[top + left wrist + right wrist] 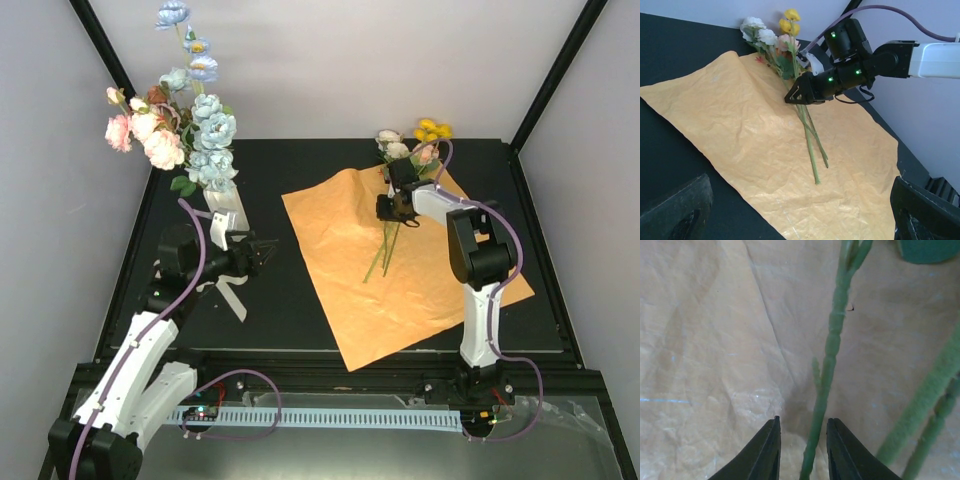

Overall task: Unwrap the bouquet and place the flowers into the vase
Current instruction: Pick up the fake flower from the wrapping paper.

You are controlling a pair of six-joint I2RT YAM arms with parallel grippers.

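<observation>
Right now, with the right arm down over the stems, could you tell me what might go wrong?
1. The right end effector straddles just one stem; the other stems lie close beside it and may be dragged along.
2. It sits low over the orange paper, so closing could pinch the sheet too.
3. The vase is already crowded with blooms; another stem may tip it.
</observation>
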